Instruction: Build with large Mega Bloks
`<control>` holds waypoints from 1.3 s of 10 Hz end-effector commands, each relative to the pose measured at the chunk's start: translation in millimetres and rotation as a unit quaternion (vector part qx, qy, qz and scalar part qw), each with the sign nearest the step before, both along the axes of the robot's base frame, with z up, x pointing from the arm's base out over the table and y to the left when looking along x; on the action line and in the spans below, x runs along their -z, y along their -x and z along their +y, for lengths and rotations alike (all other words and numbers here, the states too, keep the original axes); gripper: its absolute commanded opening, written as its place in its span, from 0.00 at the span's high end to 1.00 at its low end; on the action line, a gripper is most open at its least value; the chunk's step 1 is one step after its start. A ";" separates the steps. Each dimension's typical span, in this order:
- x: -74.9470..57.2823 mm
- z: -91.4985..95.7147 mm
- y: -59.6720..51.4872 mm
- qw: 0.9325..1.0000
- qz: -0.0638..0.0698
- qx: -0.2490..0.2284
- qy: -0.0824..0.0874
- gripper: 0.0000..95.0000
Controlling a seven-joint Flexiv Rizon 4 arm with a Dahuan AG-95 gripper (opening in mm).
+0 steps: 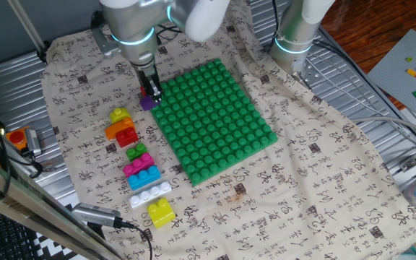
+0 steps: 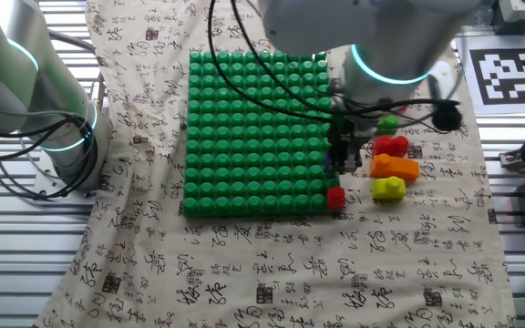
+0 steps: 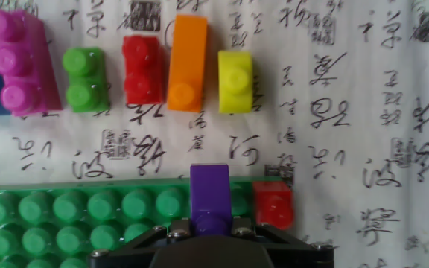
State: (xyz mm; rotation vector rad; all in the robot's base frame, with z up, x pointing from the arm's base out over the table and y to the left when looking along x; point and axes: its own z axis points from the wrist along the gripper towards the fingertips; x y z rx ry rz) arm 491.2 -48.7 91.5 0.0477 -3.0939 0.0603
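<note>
The purple brick (image 3: 210, 195) sits pinched in the gripper (image 3: 211, 232), its fingers drawn in against the brick's sides, right at the edge of the green baseplate (image 1: 211, 119), where the small red brick (image 3: 274, 205) stands just beside it. The purple piece is smooth, glossy plastic, boxy with one rounded stud showing toward the hand camera. Beyond the baseplate's edge, on the cloth (image 1: 316, 166) printed with dark characters, the loose bricks lie in a row — yellow (image 3: 235, 81), orange (image 3: 187, 64), red (image 3: 142, 69), green (image 3: 85, 78) and a three-stud pink one (image 3: 18, 61), with a sliver of blue at the frame edge. One fixed view adds what the hand view cuts off: a blue brick (image 1: 144, 177), a white one (image 1: 150, 194) and another yellow one (image 1: 161, 211) farther along the same side. In the other fixed view the arm hides the purple brick — only the red corner brick (image 2: 335, 198) shows clearly.
</note>
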 end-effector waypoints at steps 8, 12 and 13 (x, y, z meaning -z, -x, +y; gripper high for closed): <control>5.6 -0.5 10.1 1.000 -0.005 -0.009 -0.004 1.00; 9.6 -1.2 19.1 1.000 -0.005 -0.013 -0.004 1.00; 10.7 -1.1 20.9 1.000 -0.005 -0.013 -0.004 1.00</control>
